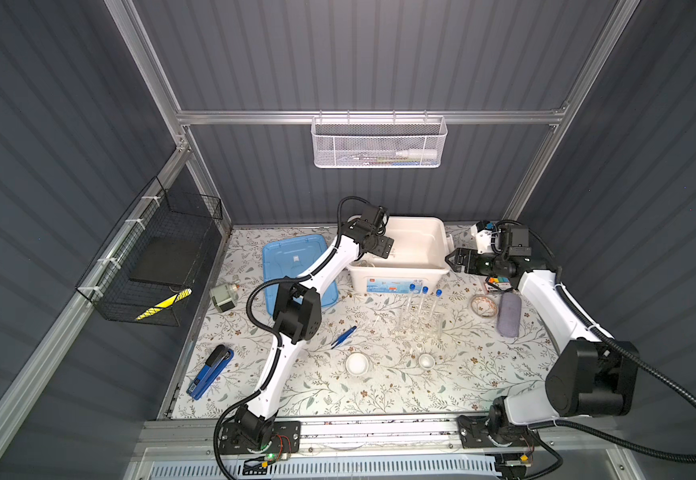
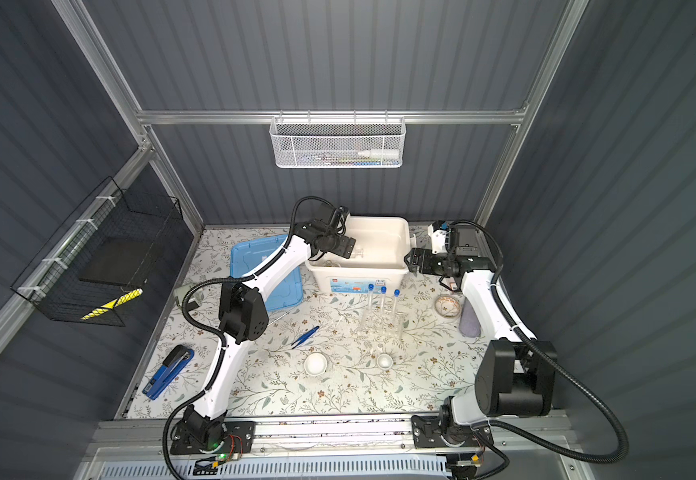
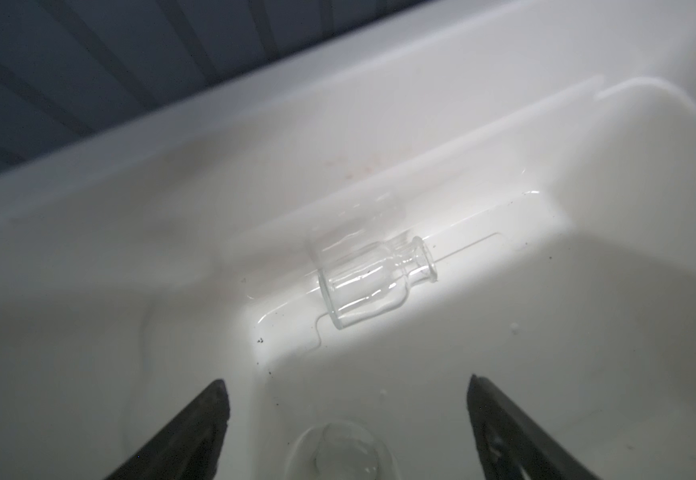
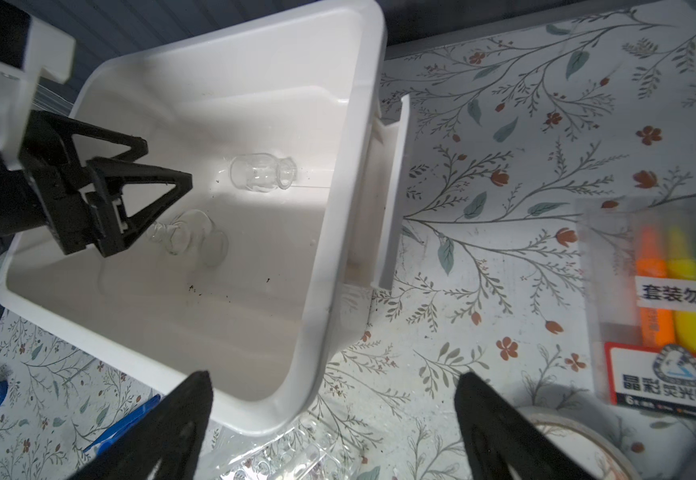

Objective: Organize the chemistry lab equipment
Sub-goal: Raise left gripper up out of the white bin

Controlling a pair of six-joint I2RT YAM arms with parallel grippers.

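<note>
While the left pincer [image 3: 347, 380] is gaping empty above a flask [image 3: 373, 282] in the bin [image 4: 365, 83], the right pincer [image 4: 333, 374] likewise at three o'clock, lifting straight out is looking safest.

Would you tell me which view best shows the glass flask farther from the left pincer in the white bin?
The left wrist view: the small glass flask lies on its side, close, neck and rim clear. The right wrist view shows it smaller; both top views barely resolve it.

Robot lab booth (aluminium frame [image 1: 255, 117])
</note>
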